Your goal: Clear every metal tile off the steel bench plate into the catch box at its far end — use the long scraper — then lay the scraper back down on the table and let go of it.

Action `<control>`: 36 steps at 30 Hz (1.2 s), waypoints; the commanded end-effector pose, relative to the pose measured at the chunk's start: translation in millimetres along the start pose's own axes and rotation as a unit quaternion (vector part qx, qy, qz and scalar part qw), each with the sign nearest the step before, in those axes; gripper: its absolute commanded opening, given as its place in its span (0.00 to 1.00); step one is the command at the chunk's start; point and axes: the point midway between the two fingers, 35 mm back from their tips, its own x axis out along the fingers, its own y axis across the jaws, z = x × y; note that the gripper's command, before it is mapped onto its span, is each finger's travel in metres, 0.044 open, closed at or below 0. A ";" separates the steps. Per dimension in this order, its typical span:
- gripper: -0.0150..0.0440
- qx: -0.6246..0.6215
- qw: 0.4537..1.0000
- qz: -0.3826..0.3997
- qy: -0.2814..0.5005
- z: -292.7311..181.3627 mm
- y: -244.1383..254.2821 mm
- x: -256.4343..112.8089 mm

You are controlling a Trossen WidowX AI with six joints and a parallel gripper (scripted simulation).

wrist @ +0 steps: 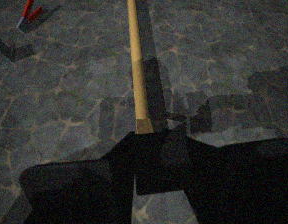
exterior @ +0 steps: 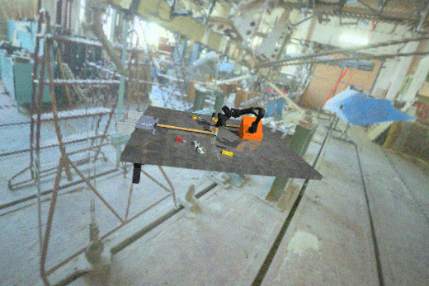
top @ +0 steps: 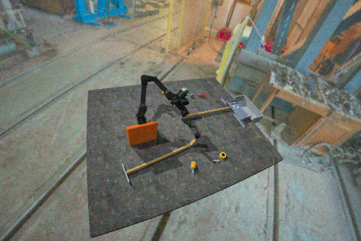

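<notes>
My gripper [top: 185, 114] [exterior: 216, 129] [wrist: 148, 134] is shut on the near end of the long scraper's wooden handle [top: 208, 112] [exterior: 186, 129] [wrist: 138, 75]. The handle runs away from the fingers toward the steel bench plate [top: 241, 114] [exterior: 146, 124]. Its far end meets the plate's near side; the blade is too small to make out surely. The grey catch box [top: 257, 116] [exterior: 127, 124] is at the plate's far end. Small light marks on the plate may be metal tiles, but I cannot count them or tell whether any lie in the box.
A second wooden-handled tool [top: 160, 159] with a T-shaped head lies toward the front left. An orange block [top: 142, 133] [exterior: 252, 128] stands by the arm's base. Red pliers [top: 202, 96] [exterior: 179, 139], a yellow roll [top: 223, 155] [exterior: 194, 117] and a yellow-handled tool [top: 193, 165] lie on the table.
</notes>
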 end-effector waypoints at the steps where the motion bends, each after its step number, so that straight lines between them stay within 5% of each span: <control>1: 0.25 -0.002 1.000 -0.001 -0.007 10.6 -0.7 3.9; 36: 0.25 -0.002 1.000 0.000 -0.008 51.2 7.9 33.7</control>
